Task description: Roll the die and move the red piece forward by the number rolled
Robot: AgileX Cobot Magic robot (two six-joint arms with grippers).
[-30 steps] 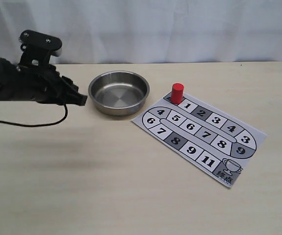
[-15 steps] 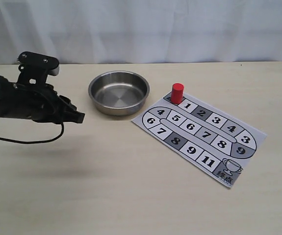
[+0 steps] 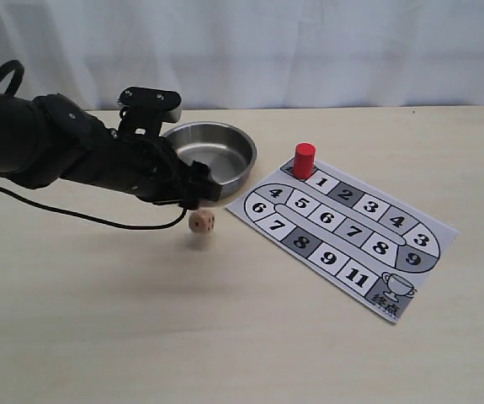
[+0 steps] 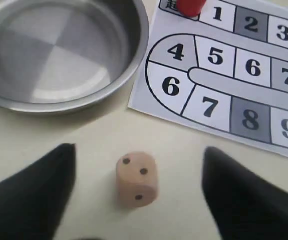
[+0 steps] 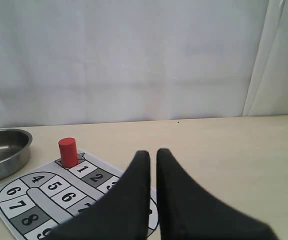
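The die (image 3: pixel 201 222) is a small tan cube in the air just above the bare table in front of the steel bowl (image 3: pixel 229 178). It is just below my left gripper (image 3: pixel 193 192) and touches neither finger. In the left wrist view the die (image 4: pixel 136 178) is between the wide-open fingers of that gripper (image 4: pixel 138 150), with two pips on its upper face. The red piece (image 3: pixel 304 159) stands upright on the start square of the printed board (image 3: pixel 343 227), beside square 1. My right gripper (image 5: pixel 153 152) is shut and holds nothing; the red piece (image 5: pixel 67 151) is ahead of it.
The steel bowl (image 4: pixel 58 50) holds nothing and stands just beyond the die, left of the board (image 4: pixel 224 80). A black cable (image 3: pixel 73 215) trails from the left arm over the table. A white curtain (image 3: pixel 309 50) closes off the back.
My left arm has swung from left of the bowl to its front, toward the board. The die, unseen before, now shows beneath the open fingers.
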